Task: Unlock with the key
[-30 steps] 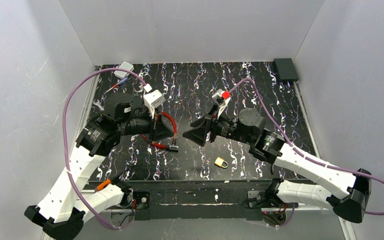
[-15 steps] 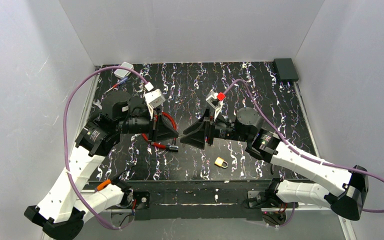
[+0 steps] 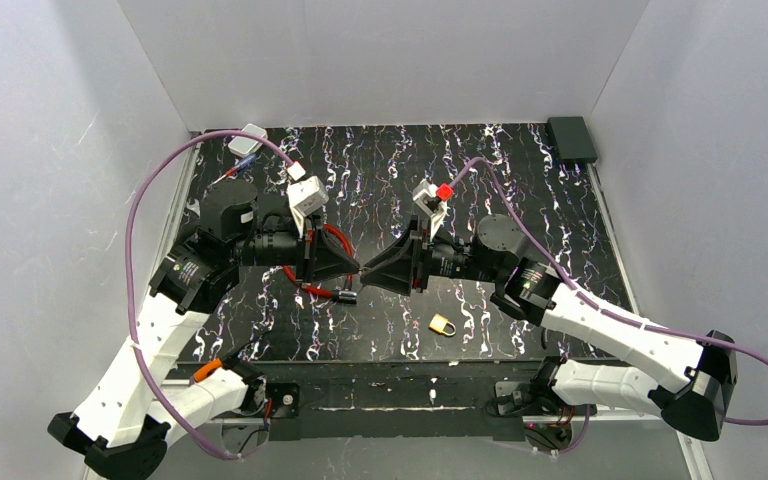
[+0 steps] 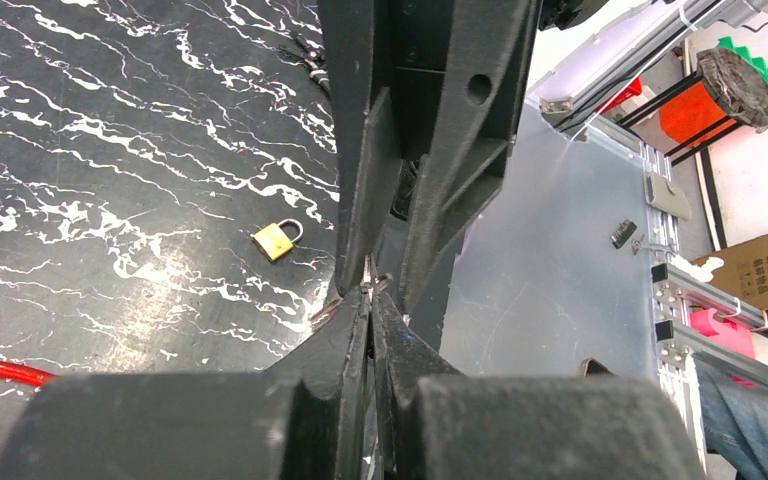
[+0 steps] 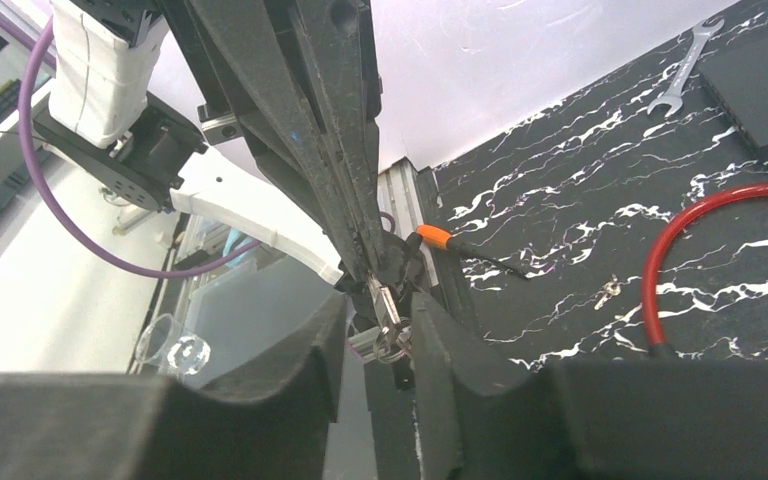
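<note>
**Key handover in mid-air, padlock waiting**

The key (image 4: pixel 368 279) hangs above the desk (image 3: pixel 520 180), beyond the padlock (image 3: pixel 442 324) and to its left; the left claw (image 4: pixel 371 302) is clenched on it at the very tips; the right claw (image 5: pixel 380 310) meets it nose to nose, jaws apart on either side of the key, no grip that we can see. We judge this the handover step, the padlock untouched and lying flat. Next, we think the right claw must pinch the key firmly before the left lets go; a red cable (image 3: pixel 338 240) lies left of the padlock.
</note>
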